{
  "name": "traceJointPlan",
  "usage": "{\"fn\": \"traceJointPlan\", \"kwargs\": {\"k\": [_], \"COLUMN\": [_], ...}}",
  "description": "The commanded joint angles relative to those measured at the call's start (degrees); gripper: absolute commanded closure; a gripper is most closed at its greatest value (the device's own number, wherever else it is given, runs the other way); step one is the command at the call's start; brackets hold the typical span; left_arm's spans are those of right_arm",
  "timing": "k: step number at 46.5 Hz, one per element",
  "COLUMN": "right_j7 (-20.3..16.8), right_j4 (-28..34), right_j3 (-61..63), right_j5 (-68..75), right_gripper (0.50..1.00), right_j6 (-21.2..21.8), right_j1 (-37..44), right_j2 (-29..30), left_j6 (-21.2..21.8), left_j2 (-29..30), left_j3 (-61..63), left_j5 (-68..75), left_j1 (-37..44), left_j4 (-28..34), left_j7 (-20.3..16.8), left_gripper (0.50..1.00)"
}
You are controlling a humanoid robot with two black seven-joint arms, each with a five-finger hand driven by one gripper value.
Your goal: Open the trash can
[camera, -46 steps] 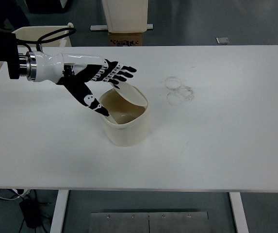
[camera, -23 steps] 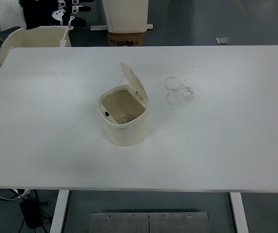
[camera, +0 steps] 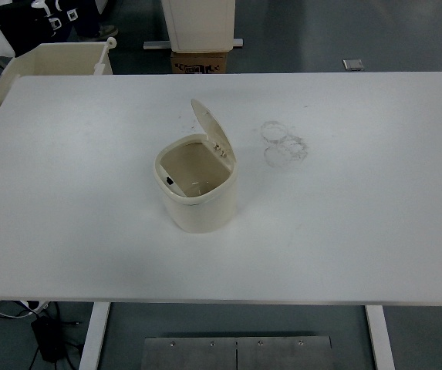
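A white bench (camera: pixel 344 231) fills the view over a grey-blue floor (camera: pixel 406 35). The cream trash can (camera: pixel 196 189) stands near the centre, its lid (camera: pixel 213 131) tipped up at 1 o'clock. Faint ring marks (camera: pixel 284 145) lie at 3 o'clock of it. At 11 o'clock, a white-and-black piece, perhaps a robot hand (camera: pixel 47 8), is cut off; its fingers cannot be made out. A cardboard box (camera: pixel 199 62) at 12 o'clock bears unreadable print.

- Only a small part of the robot (camera: pixel 20 14) shows, at the top left corner.
- A glossy white shell piece.
- Black parts carrying small white markings.
- Hand and fingers cannot be made out.
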Motion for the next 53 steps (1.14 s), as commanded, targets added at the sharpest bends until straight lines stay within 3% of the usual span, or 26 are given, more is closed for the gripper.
{"fn": "traceJointPlan", "kwargs": {"k": [1,17,33,53], "right_j7": [0.0,0.0,0.0,-0.09], "right_j4": [-0.01,0.07,0.07,0.07], "right_j3": [0.0,0.0,0.18,0.18], "right_j5": [0.0,0.0,0.0,-0.26], "right_gripper": [0.507,0.507,0.507,0.507], "right_j6": [0.0,0.0,0.0,0.0], "right_j1": [0.0,0.0,0.0,0.87], "right_j2": [0.0,0.0,0.0,0.0], "left_j6": [-0.2,0.06,-1.08,-0.82], "left_j2": [-1.9,-9.11,-17.81,-20.1], "left_j3": [-1.48,-11.32,-14.49,-17.56], "left_j5": [-1.66,-1.66,-1.75,-1.75], "left_j1": [2.29,10.82,13.45,13.54], "left_j4": [2.24,8.21,20.25,20.87], "left_j7": [0.02,0.02,-0.07,-0.07], "left_gripper": [0.5,0.5,0.5,0.5]}}
